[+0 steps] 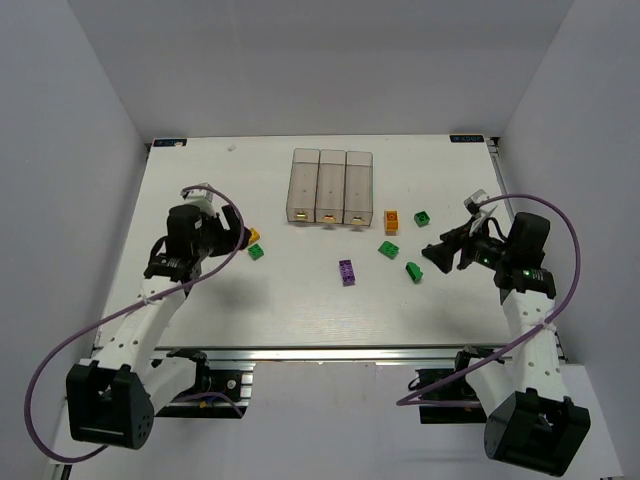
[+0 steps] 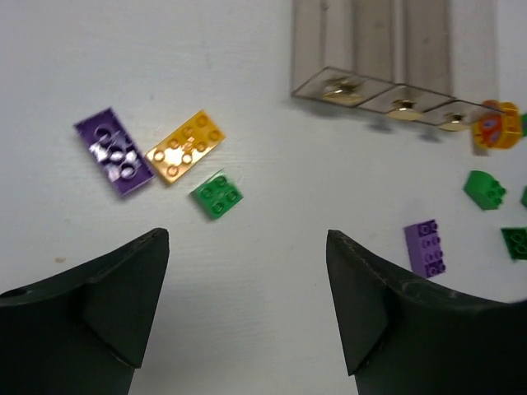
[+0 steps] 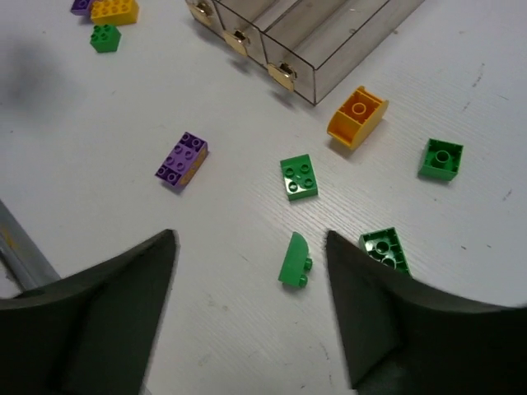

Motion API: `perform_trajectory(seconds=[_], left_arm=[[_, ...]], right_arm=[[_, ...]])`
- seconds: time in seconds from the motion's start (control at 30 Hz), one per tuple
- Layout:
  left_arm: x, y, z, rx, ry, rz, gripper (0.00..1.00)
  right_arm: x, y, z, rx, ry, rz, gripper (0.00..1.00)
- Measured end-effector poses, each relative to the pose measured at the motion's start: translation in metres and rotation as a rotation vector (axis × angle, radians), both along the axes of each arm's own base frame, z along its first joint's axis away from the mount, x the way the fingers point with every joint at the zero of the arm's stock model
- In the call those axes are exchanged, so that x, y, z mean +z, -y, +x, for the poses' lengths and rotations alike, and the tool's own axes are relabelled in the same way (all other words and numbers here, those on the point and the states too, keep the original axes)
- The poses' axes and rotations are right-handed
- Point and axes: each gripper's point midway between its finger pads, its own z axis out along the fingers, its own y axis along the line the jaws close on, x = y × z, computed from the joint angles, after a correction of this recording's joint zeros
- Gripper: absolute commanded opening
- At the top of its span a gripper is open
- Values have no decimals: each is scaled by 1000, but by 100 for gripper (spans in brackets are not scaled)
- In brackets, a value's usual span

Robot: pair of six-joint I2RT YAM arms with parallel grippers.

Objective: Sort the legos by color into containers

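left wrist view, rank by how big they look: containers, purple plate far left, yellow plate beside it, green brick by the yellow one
1. containers, largest, though cut off at the top
2. purple plate and yellow plate, about alike, unranked
3. green brick, smallest

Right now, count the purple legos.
2: a purple brick in front of the containers, and a flat purple plate beside the yellow plate, further left. More may be hidden.

In the left wrist view the containers were cut off at the top and an orange brick was blurred. In the right wrist view a green brick was partly covered by the right gripper.
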Motion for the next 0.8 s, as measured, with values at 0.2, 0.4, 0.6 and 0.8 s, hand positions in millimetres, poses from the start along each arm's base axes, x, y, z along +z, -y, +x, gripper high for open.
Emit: perform_trajectory(seconds=[0.2, 0.4, 0.6, 0.8], left_arm=[[-41, -20, 5, 156, -217, 41, 86], [-59, -36, 28, 272, -328, 106, 70], [-78, -49, 64, 345, -405, 163, 81], [-101, -69, 85, 420, -495, 209, 86]], right_arm=[[7, -4, -6, 16, 23, 5, 23], [11, -3, -5, 1, 34, 5, 57], [11, -4, -5, 0, 31, 9, 60], [12, -4, -6, -3, 28, 14, 64]])
